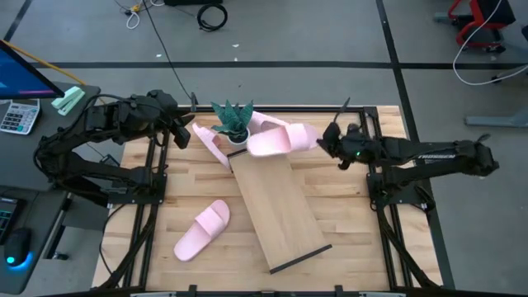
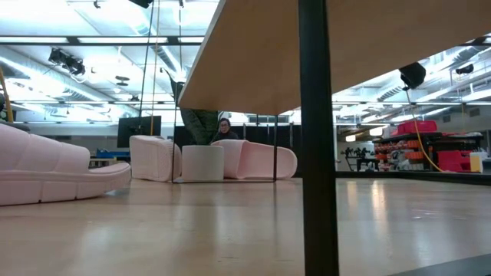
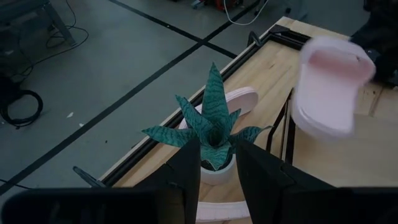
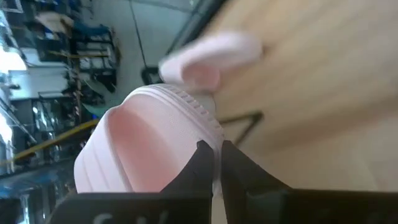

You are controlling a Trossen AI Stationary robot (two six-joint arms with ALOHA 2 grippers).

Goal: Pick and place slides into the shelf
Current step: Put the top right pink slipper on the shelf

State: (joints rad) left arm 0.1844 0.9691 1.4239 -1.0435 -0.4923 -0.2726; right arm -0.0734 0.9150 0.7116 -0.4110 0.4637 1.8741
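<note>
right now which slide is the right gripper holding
The slide at the shelf's far end, pinched by the right gripper and raised. The others lie by the plant or alone on the table.

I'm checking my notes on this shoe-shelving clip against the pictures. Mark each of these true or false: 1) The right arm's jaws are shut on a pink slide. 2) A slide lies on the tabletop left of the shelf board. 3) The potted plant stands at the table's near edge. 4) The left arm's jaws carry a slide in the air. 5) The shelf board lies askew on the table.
1) True: the right gripper pinches the edge of a slide, held above the shelf.
2) True: the lone slide lies there.
3) False: the plant stands near the far edge, at the shelf's far end.
4) False: the left gripper is beside the plant, holding no slide in the air.
5) True.
</note>
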